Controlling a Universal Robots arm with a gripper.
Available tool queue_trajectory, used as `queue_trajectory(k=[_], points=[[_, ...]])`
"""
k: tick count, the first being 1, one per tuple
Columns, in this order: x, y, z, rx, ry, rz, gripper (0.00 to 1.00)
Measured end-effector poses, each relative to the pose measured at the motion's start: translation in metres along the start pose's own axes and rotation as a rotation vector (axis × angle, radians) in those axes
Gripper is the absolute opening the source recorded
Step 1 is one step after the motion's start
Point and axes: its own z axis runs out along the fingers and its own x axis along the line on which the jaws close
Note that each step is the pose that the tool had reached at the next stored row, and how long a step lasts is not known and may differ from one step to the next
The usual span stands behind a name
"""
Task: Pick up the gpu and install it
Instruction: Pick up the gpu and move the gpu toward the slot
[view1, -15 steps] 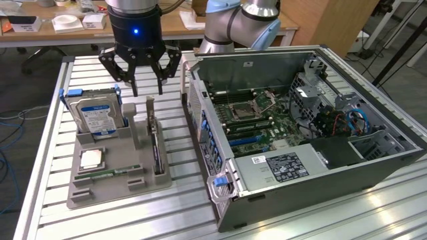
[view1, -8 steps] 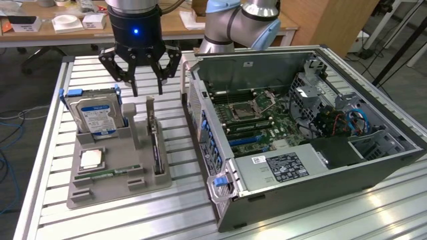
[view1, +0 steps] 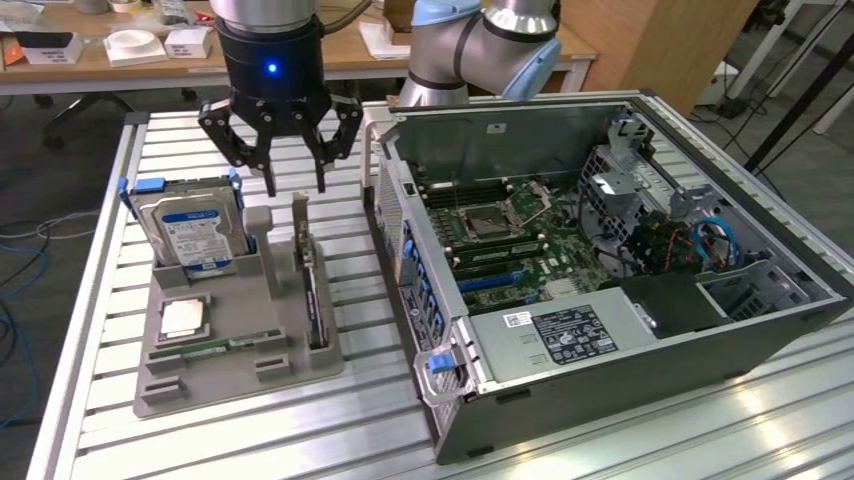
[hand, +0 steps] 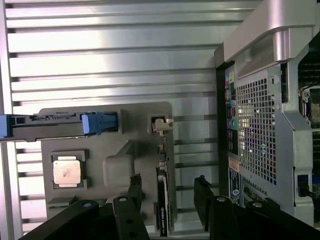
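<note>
On the slatted desk, a tray holds the gpu on edge in a slot, near a blue-labelled hard drive whose print is unreadable. Above the gpu hangs the pincer, jaws wide apart, holding nothing. Open case at the exterior view's right.

Spread pincer above upright gpu
</note>
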Motion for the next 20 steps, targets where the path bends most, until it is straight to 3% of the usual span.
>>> queue_trajectory(k=[20], points=[[0.0,-0.0018,0.005,0.0024,-0.0002,0.0,0.55]])
